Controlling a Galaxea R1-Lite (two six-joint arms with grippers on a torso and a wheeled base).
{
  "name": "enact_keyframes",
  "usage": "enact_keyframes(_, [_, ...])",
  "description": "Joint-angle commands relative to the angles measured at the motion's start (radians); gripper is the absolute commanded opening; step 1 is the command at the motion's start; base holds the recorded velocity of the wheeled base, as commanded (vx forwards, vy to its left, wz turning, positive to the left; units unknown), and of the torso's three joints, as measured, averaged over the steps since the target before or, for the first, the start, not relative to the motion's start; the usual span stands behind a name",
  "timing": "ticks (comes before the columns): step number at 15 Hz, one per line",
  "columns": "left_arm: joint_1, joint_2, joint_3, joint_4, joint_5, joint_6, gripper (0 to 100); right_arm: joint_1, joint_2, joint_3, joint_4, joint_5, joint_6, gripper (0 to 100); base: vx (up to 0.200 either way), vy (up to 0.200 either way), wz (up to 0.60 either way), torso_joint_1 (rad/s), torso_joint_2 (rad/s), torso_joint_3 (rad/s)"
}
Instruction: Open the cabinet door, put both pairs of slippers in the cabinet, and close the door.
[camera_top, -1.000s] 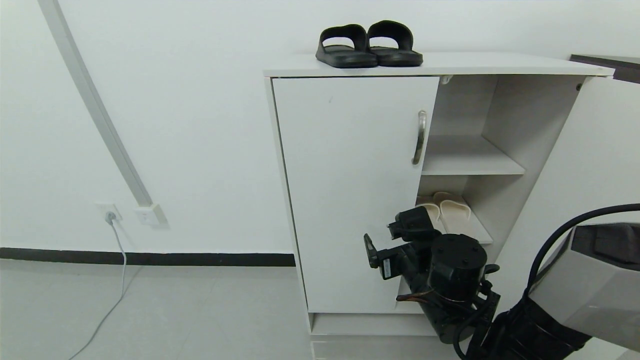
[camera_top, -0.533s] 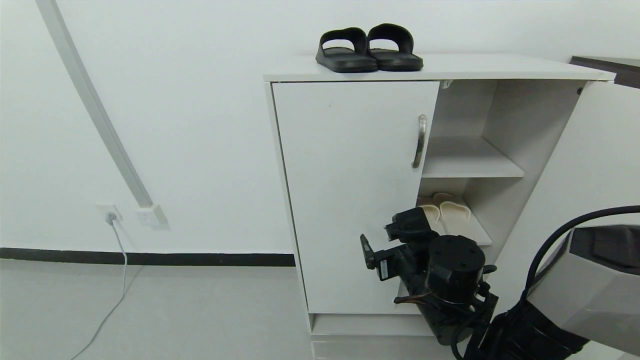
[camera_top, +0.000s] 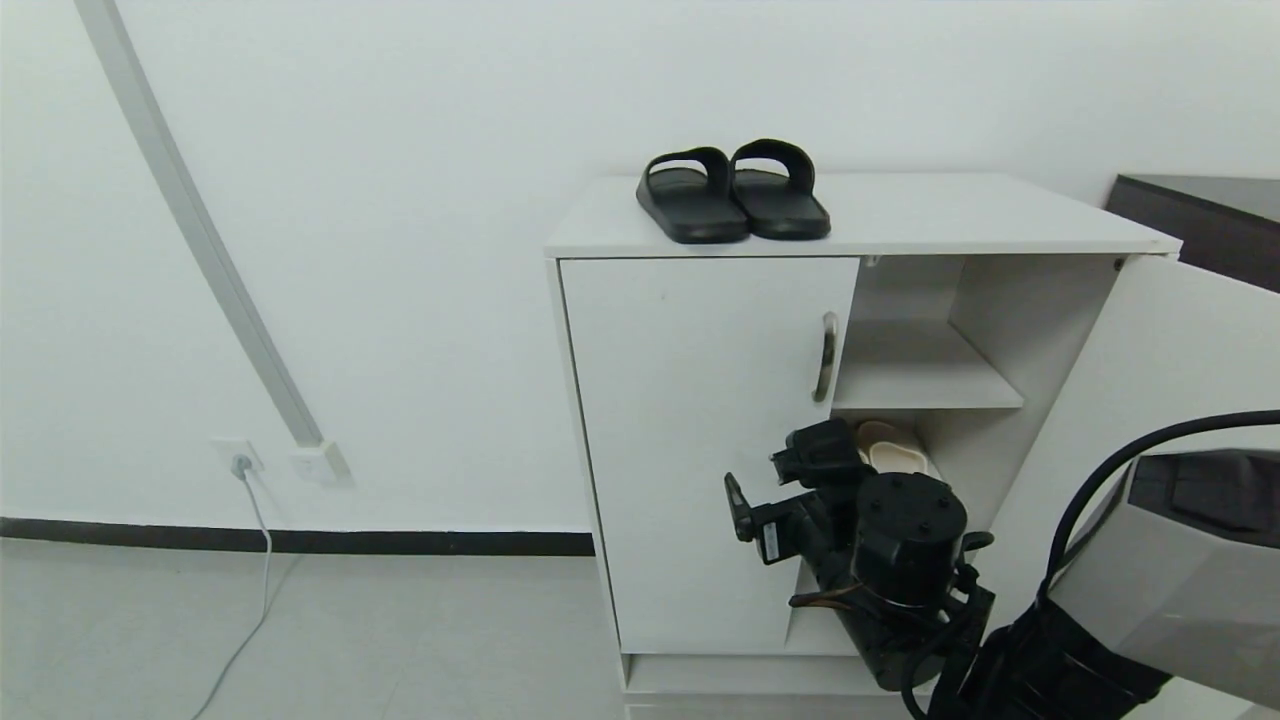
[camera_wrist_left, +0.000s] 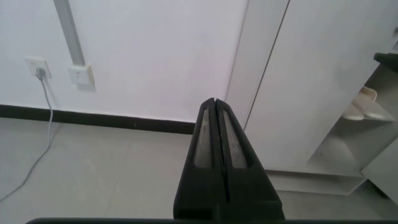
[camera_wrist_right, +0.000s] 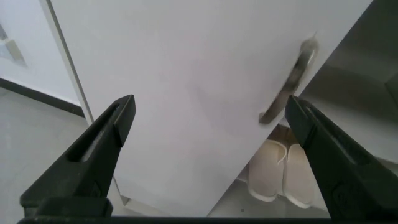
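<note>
My right gripper (camera_wrist_right: 210, 106) is spread wide and empty, just in front of the cabinet's (camera_top: 950, 215) closed left door (camera_top: 700, 430). My left gripper (camera_wrist_left: 215, 109) is pinched together, holding nothing. Black slippers (camera_top: 733, 195) sit on the cabinet top. Pale slippers (camera_wrist_right: 283, 180) lie on a lower shelf inside it, and the right door (camera_top: 1150, 380) stands open.

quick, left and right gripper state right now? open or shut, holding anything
Left gripper: shut, nothing between its fingers.
Right gripper: open, holding nothing.
</note>
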Motion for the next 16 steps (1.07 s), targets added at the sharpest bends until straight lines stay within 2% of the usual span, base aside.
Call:
enact_keyframes(1, [0.000,0.000,0.000,0.000,0.001,0.000,0,0.001,0.002,0.000,0.001,0.002,-0.001,100,0.000,0.000,0.00,0.124,-0.47,-0.344])
enact_keyframes(7, [0.000,0.000,0.000,0.000,0.001,0.000,0,0.004,0.011,0.000,-0.001,0.000,-0.001,100,0.000,0.000,0.00,0.151,-0.47,-0.321])
enact_keyframes(16, [0.000,0.002,0.000,0.000,0.001,0.000,0,0.004,0.017,-0.003,-0.001,0.000,-0.001,100,0.000,0.000,0.00,0.203,-0.51,-0.314])
